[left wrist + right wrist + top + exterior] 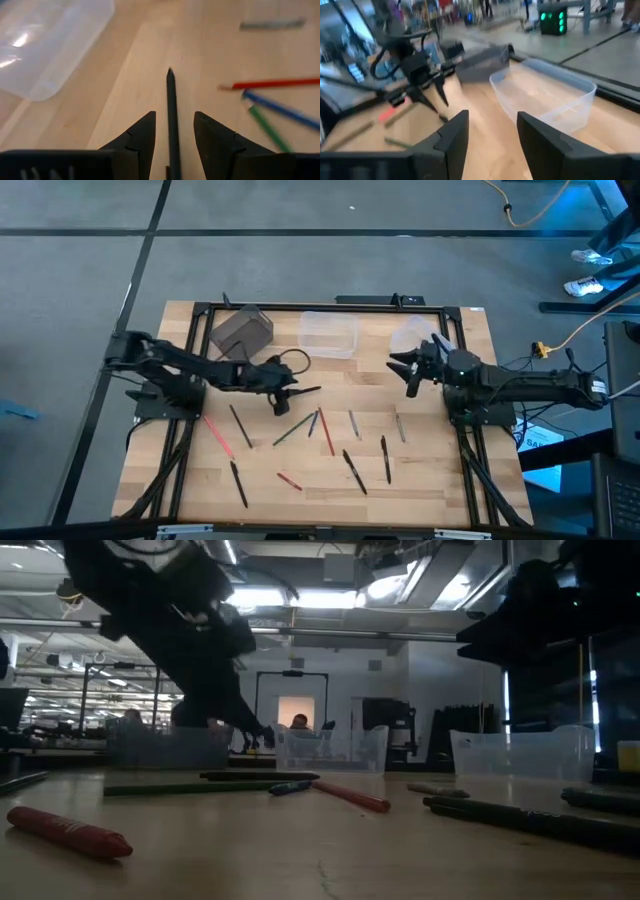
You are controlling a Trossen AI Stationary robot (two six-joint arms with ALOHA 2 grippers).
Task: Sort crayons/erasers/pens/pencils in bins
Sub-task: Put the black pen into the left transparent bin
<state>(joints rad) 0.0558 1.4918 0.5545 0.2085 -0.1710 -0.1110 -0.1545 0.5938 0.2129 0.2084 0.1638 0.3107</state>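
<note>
While the left arm reaches from the table's left side toward its middle, the left gripper [283, 392] hangs just above the wood with a thin black pencil [172, 115] running lengthwise between its two dark fingers [142, 135]. In the left wrist view the fingers stand slightly apart on either side of the stick, with a small gap visible on each side, so it is only framed, not clamped. The pencil's pointed tip pokes out beyond the fingertips toward the open table.

To the right of the black pencil in the left wrist view lie a red pencil [272, 83], a blue one [280, 109] and a green one [267, 127], fanned close together. The clear squarish tub [329, 334] sits near the far edge, a little beyond the left gripper, with the opaque grey box [241, 330] beside it and the clear rounded tub [411, 335] at the far right.

The right gripper [412, 370] moves near the rounded tub, its fingers apart and holding nothing.

The remaining sticks are scattered across the near half of the wooden table [440, 480]: a pink one [219, 434] at the left, several black ones [354, 471] toward the front, and a grey one [400, 426] at the right
</note>
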